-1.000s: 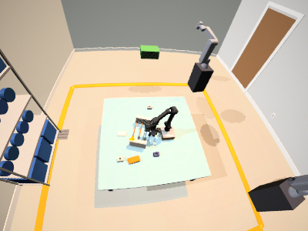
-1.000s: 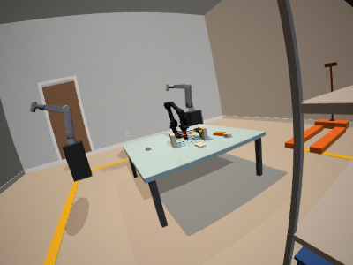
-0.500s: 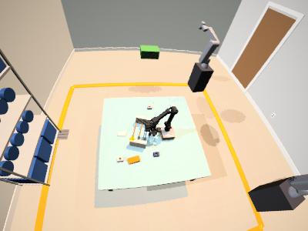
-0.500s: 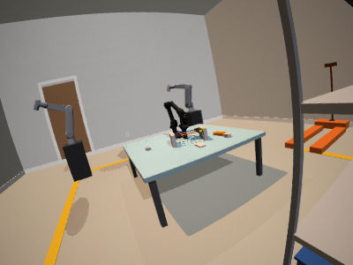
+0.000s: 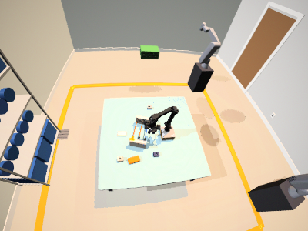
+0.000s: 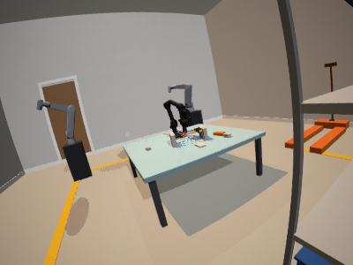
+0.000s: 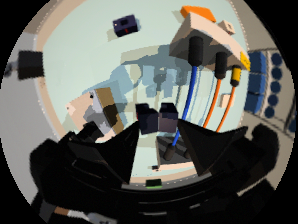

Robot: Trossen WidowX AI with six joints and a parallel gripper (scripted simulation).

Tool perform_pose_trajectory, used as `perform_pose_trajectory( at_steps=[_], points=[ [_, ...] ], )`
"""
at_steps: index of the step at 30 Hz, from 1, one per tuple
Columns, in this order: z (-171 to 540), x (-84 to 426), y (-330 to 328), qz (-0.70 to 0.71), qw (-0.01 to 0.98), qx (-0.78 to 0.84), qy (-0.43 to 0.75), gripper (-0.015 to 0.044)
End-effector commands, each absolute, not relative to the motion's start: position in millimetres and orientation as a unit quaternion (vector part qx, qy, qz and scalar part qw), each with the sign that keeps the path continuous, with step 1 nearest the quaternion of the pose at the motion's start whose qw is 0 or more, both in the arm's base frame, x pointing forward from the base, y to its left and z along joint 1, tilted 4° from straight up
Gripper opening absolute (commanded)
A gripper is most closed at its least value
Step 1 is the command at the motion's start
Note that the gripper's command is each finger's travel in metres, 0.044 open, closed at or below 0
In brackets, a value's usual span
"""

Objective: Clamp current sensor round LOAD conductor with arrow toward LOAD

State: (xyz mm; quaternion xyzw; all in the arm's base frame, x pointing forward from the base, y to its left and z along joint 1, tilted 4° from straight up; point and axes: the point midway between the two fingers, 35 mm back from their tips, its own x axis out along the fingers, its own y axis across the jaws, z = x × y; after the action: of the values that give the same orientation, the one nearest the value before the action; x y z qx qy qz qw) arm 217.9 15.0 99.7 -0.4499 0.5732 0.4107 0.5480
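Note:
The dark split-core sensor (image 7: 157, 119) shows in the wrist view as two blocks with a narrow gap between them. My gripper (image 7: 158, 121) is shut on it, one finger at each side. The blue conductor (image 7: 191, 95) runs close by the sensor's right side and down behind the right fingertip; whether it passes inside the sensor I cannot tell. Two orange conductors (image 7: 214, 102) (image 7: 228, 102) run farther right. They span between a near end block (image 7: 182, 37) (image 5: 138, 144) and a far end block (image 7: 172, 150). A yellow tag (image 7: 245, 60) sits by the outer orange conductor. Marker lettering and the arrow are unreadable.
A second dark block (image 7: 125, 25) (image 5: 155, 154) lies apart on the table (image 5: 181, 162). An orange block (image 5: 134, 159) (image 7: 199, 12) and a small pale block (image 5: 120, 159) lie beyond the near end block. Other pale pieces (image 5: 122, 134) (image 5: 149, 107) lie elsewhere. The arm's base (image 5: 168, 133) is beside the conductors.

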Motion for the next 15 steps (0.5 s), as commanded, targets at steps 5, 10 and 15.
perform_pose_trajectory(
  at_steps=[5,10,15],
  points=[
    [133.6,219.7,17.7,0.41,0.552,-0.449,0.571,0.0],
    [153.5,220.1,18.5,0.411,0.552,-0.448,0.571,0.0],
    [159.3,222.5,18.0,0.4,0.56,-0.438,0.579,0.0]
  ],
)
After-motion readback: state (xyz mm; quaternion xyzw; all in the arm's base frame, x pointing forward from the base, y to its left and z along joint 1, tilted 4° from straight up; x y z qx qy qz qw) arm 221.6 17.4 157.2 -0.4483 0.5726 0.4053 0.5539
